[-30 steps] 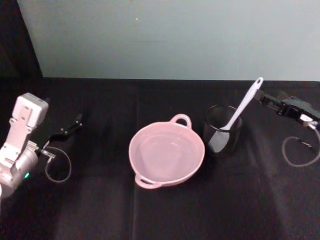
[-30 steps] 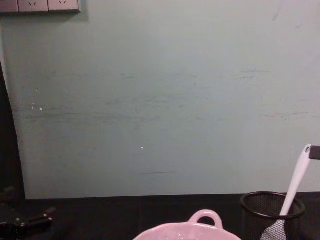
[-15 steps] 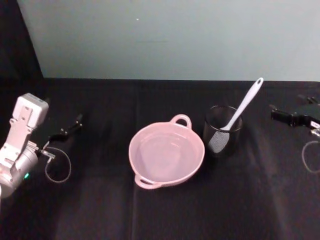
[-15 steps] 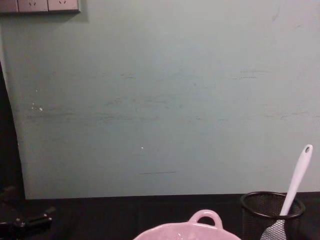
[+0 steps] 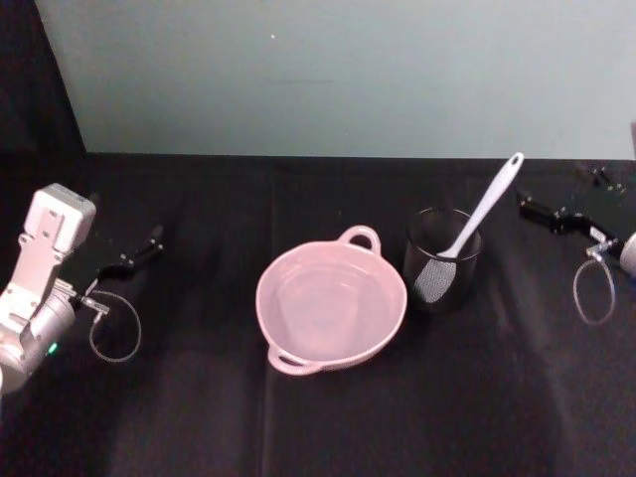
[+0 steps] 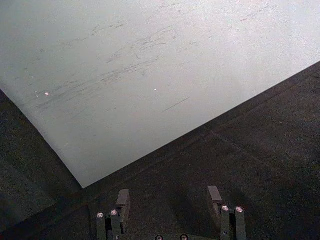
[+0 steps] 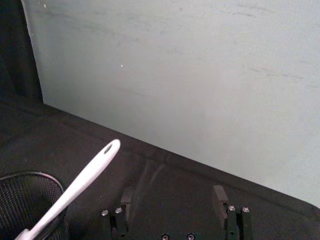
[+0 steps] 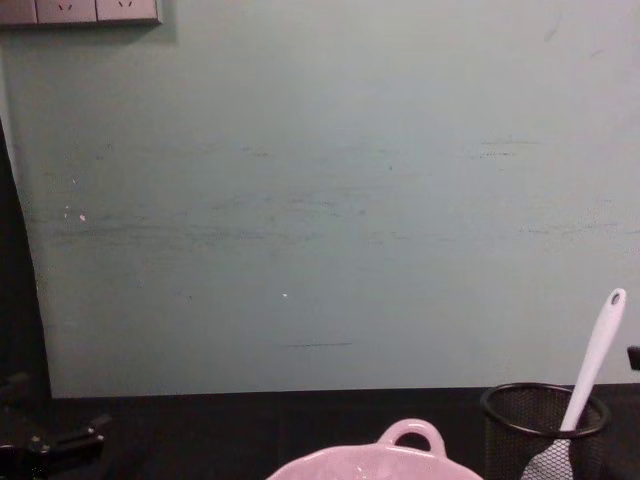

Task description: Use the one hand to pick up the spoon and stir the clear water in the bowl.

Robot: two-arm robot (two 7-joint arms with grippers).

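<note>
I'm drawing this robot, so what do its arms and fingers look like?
The left arm is chunky and silver-white with a tiny green light and a looping thin cable. Both grippers, left and right, are slim and black. Their fingers are flat dark pads held by shiny screws.

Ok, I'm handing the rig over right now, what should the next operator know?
Right hand: open, empty, just right of the spoon handle, not touching it.
Left hand: open, parked at far left over the table.
Spoon stands head-down in the black mesh cup, handle leaning right.
Pink bowl sits left of the cup, centre table.
Done: nothing grasped.
Left: grip spoon, lift out, stir in bowl.
</note>
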